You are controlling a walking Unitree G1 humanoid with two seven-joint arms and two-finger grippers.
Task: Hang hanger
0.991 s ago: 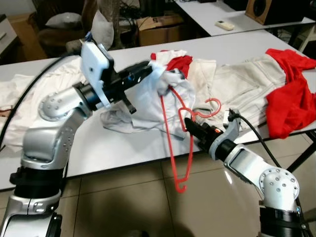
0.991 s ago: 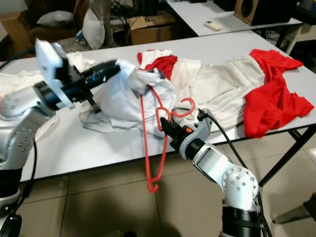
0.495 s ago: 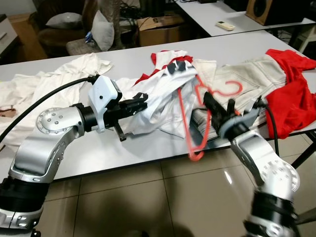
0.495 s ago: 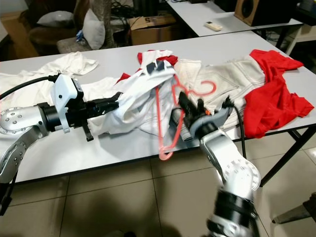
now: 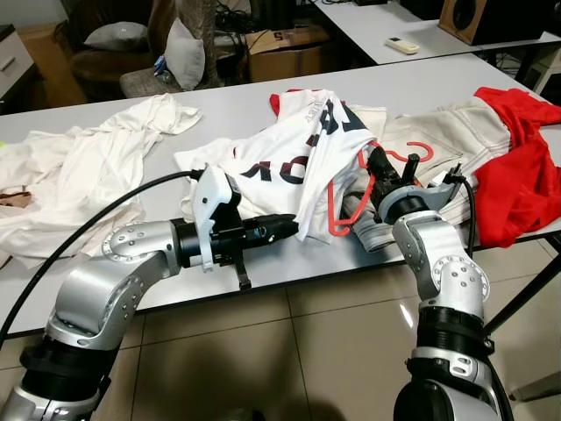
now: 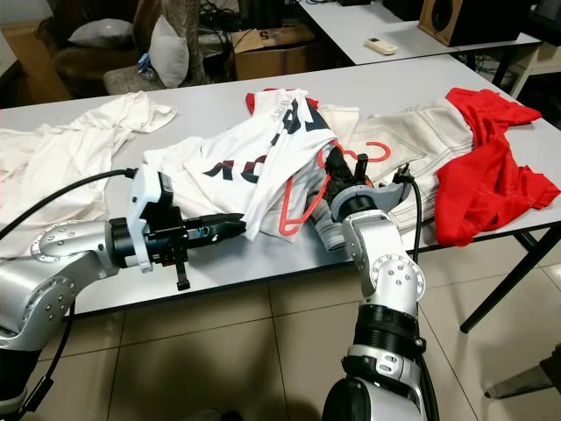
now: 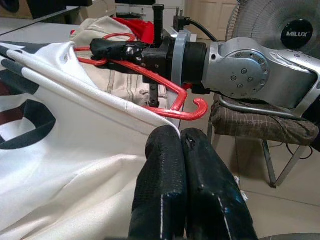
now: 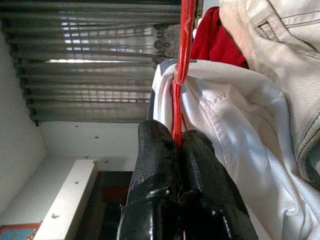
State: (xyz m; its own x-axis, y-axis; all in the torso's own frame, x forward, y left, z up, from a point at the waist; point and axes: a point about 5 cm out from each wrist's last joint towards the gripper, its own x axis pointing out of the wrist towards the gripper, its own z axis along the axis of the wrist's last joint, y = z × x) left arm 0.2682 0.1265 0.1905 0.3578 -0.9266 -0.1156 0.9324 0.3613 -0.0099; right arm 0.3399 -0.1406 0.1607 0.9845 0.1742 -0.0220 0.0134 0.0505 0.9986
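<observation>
Right wrist view: right gripper (image 5: 379, 167) pinched on thin red plastic hanger (image 5: 351, 200); left wrist view: left gripper (image 5: 285, 225) clamps white printed shirt's (image 5: 289, 162) hem, hanger just beyond.

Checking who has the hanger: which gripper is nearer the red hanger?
Right. The right gripper is shut on the red hanger; the left gripper sits beside it, pinching the white shirt.
</observation>
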